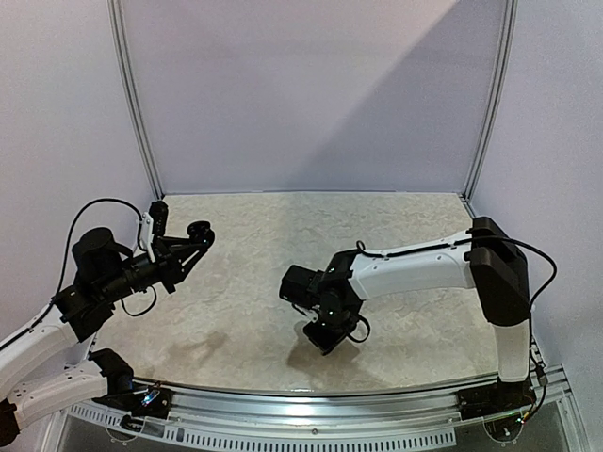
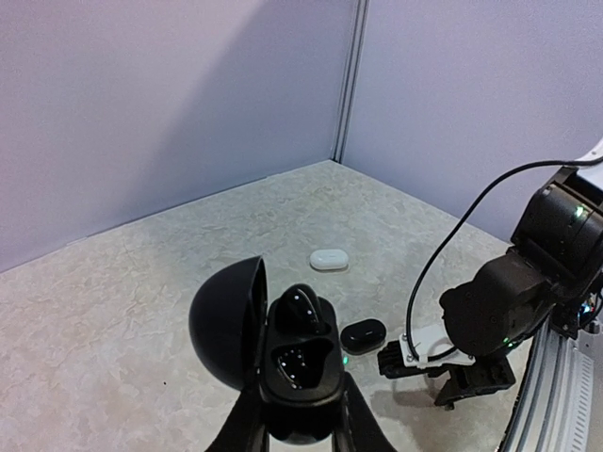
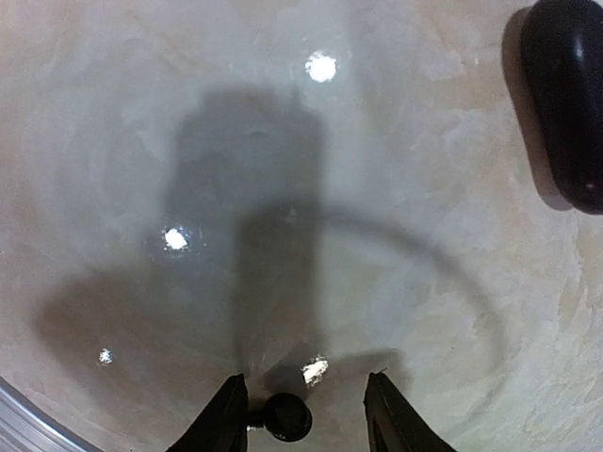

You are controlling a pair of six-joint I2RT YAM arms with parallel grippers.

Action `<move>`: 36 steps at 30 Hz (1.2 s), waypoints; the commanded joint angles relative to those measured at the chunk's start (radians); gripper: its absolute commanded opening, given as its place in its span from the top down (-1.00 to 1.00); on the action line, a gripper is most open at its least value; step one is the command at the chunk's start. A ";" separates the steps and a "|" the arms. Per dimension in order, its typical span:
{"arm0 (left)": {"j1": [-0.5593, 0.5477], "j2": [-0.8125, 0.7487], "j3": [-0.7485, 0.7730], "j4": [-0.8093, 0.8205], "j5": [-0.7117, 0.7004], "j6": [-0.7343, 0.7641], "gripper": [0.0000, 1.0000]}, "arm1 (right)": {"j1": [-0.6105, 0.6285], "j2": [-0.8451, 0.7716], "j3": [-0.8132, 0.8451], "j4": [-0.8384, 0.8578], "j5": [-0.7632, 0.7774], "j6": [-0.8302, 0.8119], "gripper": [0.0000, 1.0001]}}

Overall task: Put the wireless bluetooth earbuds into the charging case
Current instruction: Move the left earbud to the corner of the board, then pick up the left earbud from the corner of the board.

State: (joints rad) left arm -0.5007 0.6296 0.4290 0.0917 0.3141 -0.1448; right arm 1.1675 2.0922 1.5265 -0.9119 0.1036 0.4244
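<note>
A pale, marbled tabletop [image 1: 254, 235] sits enclosed by plain lilac wall panels [image 1: 311, 85] joined with slim metal posts [image 1: 134, 104], and what looks like a slotted aluminium rail [image 1: 311, 403] edges its near side.

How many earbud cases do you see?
3. An open black case is held in the left gripper; a shut white case and a shut black case lie on the table beyond it. Others may be hidden.
</note>
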 commanded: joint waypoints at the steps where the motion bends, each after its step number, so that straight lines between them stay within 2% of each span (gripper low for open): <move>1: 0.013 0.004 -0.008 0.006 0.005 0.015 1.00 | -0.006 -0.105 -0.031 0.026 0.056 0.220 0.11; 5: 0.013 0.007 -0.015 0.017 0.003 0.016 1.00 | -0.006 -0.195 -0.113 0.081 0.063 0.418 0.11; 11: 0.013 0.004 -0.024 0.028 0.000 0.013 1.00 | -0.005 -0.273 -0.298 0.285 -0.022 0.698 0.24; 16: 0.013 -0.002 -0.028 0.024 -0.001 0.014 1.00 | -0.005 -0.260 -0.365 0.396 -0.075 0.807 0.10; 20: 0.013 -0.006 -0.031 0.023 -0.003 0.013 1.00 | -0.005 -0.235 -0.363 0.441 -0.082 0.841 0.09; 24: 0.013 -0.013 -0.032 0.022 -0.005 0.014 1.00 | -0.006 -0.190 -0.338 0.436 -0.092 0.843 0.19; 30: 0.013 -0.019 -0.035 0.018 -0.008 0.013 1.00 | 0.003 -0.139 -0.250 0.266 -0.029 0.818 0.25; 36: 0.013 -0.016 -0.033 0.025 -0.007 0.013 1.00 | 0.011 -0.080 -0.145 0.153 -0.010 0.765 0.40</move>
State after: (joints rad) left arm -0.5007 0.6189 0.4095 0.0998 0.3065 -0.1417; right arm 1.1675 1.9656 1.3148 -0.6456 0.0563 1.2232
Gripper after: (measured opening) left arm 0.180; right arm 0.311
